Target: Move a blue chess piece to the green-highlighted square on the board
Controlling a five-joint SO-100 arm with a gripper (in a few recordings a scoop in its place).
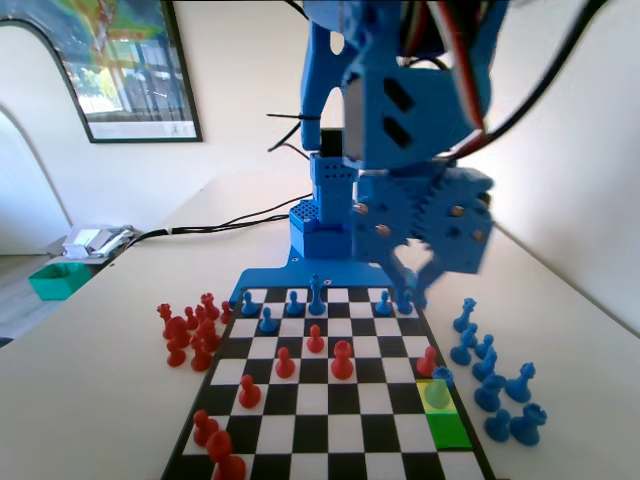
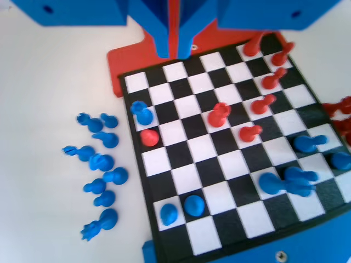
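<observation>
The claw (image 2: 176,46) hangs at the top centre of the wrist view, jaws nearly together with only a narrow gap and nothing between them. In the fixed view, the blue chess piece (image 1: 441,377) stands at the right edge of the board (image 1: 330,420), on the yellow square (image 1: 434,394) just above the green-highlighted square (image 1: 447,429) at lower right.

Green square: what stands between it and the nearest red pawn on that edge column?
In the fixed view, the blue piece, at the yellow square; the green square itself is bare.
</observation>
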